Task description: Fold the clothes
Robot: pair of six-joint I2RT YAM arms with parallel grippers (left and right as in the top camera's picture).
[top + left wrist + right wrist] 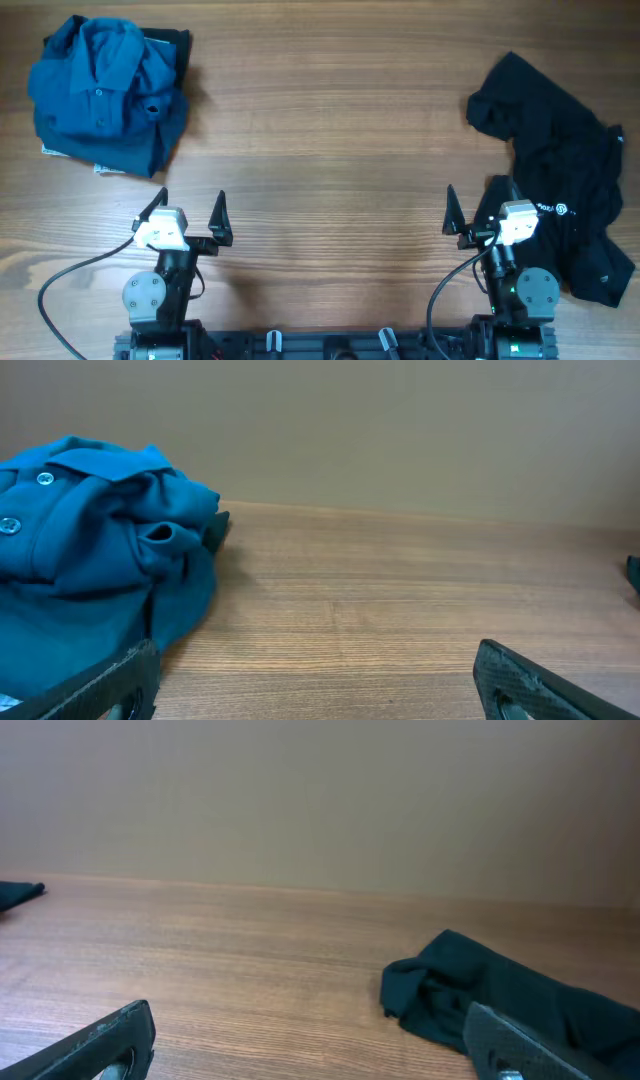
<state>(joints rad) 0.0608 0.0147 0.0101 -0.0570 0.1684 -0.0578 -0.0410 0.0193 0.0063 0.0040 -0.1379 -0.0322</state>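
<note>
**Two spread grippers at the bottom of a wooden tabletop, one blue heap and one black heap of clothes**

In the overhead view, a wood-grain tabletop (330,130) fills the frame.

There are two heaps of clothing, well apart. At the upper left lies a crumpled blue shirt (105,95) with its collar (110,38) on top. The heap is too bunched to tell whether it holds more than one shirt. A corner of dark cloth (178,42) shows from under its upper right edge. A thin strip of something white (100,168) shows at its lower left edge, and what it is cannot be told.

In the left wrist view the blue heap sits at the left of the frame. Two small pale buttons (45,478) are visible there, below the collar.

At the right side of the overhead view lies one rumpled black garment (560,170), running from the upper right down to the lower right. It carries a small white print (553,209) made of a round mark and a few letters. The print is too small to read, and no other writing is legible.

There are two grippers, both near the bottom edge.

- **Left gripper:** The left gripper (190,205) is at the lower left, below the blue heap and apart from it. Its two fingers are spread wide with nothing between them.
- **Right gripper:** The right gripper (480,200) is at the lower right, also spread wide and holding nothing. Its outer finger overlaps the edge of the black garment from above. Whether it touches the cloth cannot be told.

In the right wrist view the black cloth lies at the lower right of the frame, behind the right finger.
</note>
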